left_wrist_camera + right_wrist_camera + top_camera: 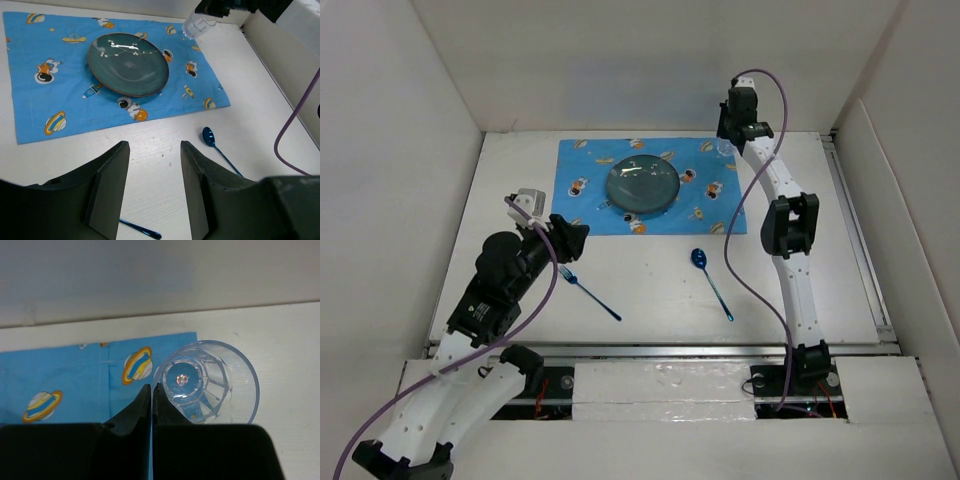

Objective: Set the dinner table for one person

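Pinching the clear glass (pixel 210 385) by its wall, our right gripper (pixel 152 390) sits upper right in the top view; our left gripper (pixel 153 147) is partly open near the fork (pixel 588 290), lower left. We see the dinner table (pixel 650 300) filling the frame's middle.

The dinner table (pixel 650 280) is a large, flat, matte white rectangle. It fills the middle of the overhead view, with its long edges running left to right. It lies level, and its near edge runs across the lower part of the frame. Close up, the surface shows faint grain and a few small specks.
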Available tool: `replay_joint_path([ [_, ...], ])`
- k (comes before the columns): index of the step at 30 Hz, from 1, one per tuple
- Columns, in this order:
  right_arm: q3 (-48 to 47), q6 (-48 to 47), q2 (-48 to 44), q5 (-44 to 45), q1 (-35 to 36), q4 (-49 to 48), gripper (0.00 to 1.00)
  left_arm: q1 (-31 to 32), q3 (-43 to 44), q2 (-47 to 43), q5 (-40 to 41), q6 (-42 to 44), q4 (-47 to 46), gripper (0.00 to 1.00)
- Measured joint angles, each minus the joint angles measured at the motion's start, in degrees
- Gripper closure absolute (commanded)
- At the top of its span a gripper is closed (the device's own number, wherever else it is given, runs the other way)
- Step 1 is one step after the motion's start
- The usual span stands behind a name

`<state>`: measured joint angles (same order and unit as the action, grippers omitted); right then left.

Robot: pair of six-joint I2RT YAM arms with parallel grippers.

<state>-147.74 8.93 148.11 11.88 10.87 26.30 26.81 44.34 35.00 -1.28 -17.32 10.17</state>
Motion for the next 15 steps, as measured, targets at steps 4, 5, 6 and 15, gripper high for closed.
replay_joint_path([
  [4,-0.31,-0.55,2.84,-0.04,0.07,-0.24,1.0,-0.74,0.0,0.26,-0.04,0.13,-0.02,0.58],
  [5,-0.7,-0.7,3.1,0.0,0.09,-0.35,1.0,-0.85,0.0,0.37,-0.04,0.13,-0.04,0.58],
  [6,-0.83,-0.79,3.19,0.07,0.13,-0.66,1.0,-0.96,0.0,0.46,-0.04,0.15,-0.04,0.58],
  [15,-1.18,-1.03,3.54,0.5,0.85,-3.41,0.58,-1.03,0.0,0.57,-0.11,0.24,-0.04,0.58],
])
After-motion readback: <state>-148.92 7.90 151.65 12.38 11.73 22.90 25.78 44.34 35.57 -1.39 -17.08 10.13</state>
